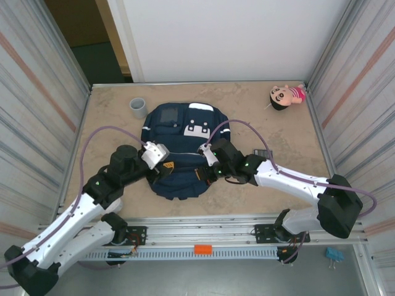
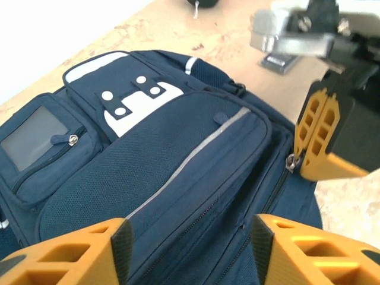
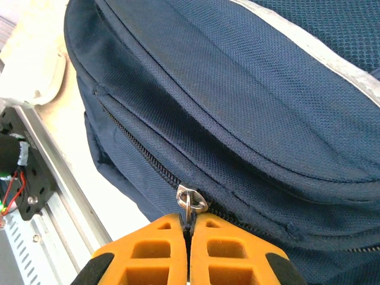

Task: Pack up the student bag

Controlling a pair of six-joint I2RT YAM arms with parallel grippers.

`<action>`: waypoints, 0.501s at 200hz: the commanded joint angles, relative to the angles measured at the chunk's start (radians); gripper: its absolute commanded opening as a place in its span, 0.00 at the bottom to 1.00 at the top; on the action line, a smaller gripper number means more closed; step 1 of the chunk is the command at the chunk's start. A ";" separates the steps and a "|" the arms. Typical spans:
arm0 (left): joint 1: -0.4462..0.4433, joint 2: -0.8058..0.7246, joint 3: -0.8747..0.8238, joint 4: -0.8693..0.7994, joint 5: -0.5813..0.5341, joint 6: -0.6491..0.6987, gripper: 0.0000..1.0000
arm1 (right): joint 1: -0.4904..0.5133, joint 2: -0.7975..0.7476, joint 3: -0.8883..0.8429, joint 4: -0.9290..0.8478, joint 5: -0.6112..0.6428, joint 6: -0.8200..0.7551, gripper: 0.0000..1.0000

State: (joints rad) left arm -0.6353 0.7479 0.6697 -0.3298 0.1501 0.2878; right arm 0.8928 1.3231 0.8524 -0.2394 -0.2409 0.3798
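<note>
Top view: the student bag (image 1: 182, 132) lies flat on the bench (image 1: 111, 105), both arms reaching over its near half. Left wrist view: the left pincer (image 2: 190, 243) is spread and holds nothing, the bag's front pocket (image 2: 160, 172) just beyond its tips; unanchored, the bag may drag rather than unzip. Right wrist view: the right pincer (image 3: 189, 222) is pressed together on the metal zipper pull (image 3: 190, 199) at its very tips, where so thin a tab may slip free.

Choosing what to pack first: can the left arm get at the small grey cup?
Likely yes: the left gripper is open and empty above the navy blue fabric backpack, and the small grey cup stands alone on bare tabletop by its far left corner.
</note>
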 commanded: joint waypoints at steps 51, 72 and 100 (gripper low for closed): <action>-0.024 0.229 -0.056 0.225 0.074 0.449 0.54 | -0.015 -0.025 0.004 0.046 -0.043 -0.016 0.00; -0.028 0.322 -0.029 0.268 0.119 0.497 0.54 | -0.017 -0.025 0.004 0.048 -0.044 -0.015 0.00; -0.040 0.408 0.026 0.235 0.128 0.511 0.40 | -0.021 -0.038 -0.002 0.042 -0.041 -0.013 0.00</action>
State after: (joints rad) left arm -0.6621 1.0603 0.6403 -0.1455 0.2337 0.7105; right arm 0.8818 1.3231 0.8524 -0.2356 -0.2623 0.3801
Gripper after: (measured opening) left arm 0.470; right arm 0.071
